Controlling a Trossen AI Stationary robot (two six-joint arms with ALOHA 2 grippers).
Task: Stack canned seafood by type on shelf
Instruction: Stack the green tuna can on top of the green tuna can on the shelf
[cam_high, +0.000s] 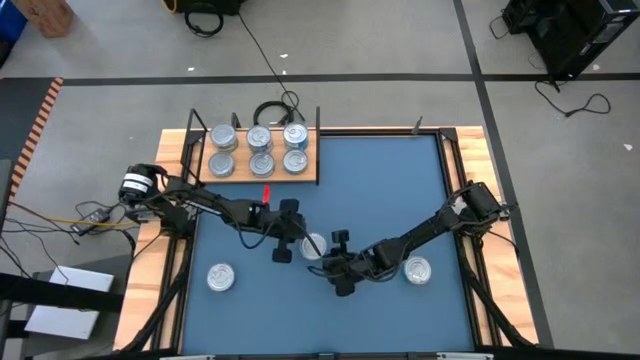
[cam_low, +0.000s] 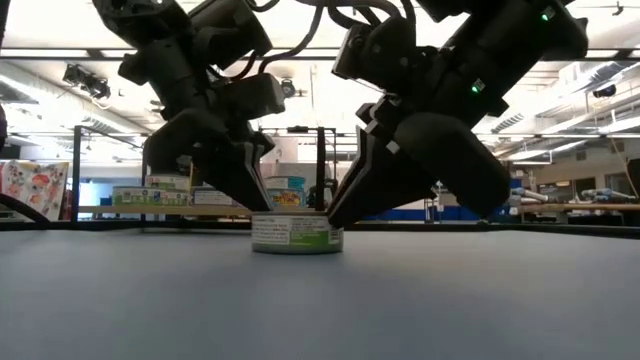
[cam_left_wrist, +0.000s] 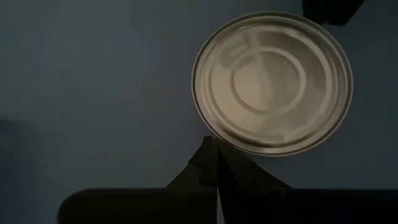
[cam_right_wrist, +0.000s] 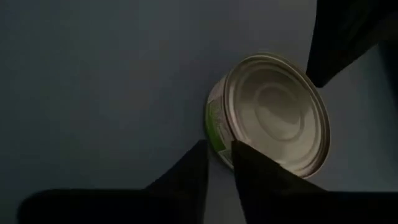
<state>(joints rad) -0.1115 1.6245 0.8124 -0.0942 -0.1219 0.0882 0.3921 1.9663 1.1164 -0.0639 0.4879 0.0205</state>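
A low round silver tin of canned seafood (cam_high: 313, 245) with a green label (cam_low: 296, 232) stands on its base on the blue mat, between my two grippers. My left gripper (cam_high: 283, 243) is shut, its tips at the tin's left rim. My right gripper (cam_high: 330, 260) comes from the right with a narrow gap between its fingers and nothing in that gap. Two more tins lie loose on the mat, one (cam_high: 220, 277) at the near left and one (cam_high: 417, 270) under the right arm. Several tins (cam_high: 260, 150) stand on the wooden shelf (cam_high: 255, 179) at the far left. My left gripper touches the tin's upper rim (cam_left_wrist: 214, 132) on its left side with the tips of its shut fingers (cam_low: 255, 198), slanting down from the table's left. The tin stays flat on the mat. My right gripper has one finger (cam_right_wrist: 252, 165) against the tin's side wall and rim (cam_right_wrist: 217, 134) on the right, slanting down from the table's right. The other finger stands beside the tin over the mat.
The shelf has thin black uprights (cam_high: 196, 150) at its corners. A coiled black cable (cam_high: 272, 110) lies behind it. Wooden rails (cam_high: 470, 160) border the blue mat (cam_high: 380, 190), whose far right is bare.
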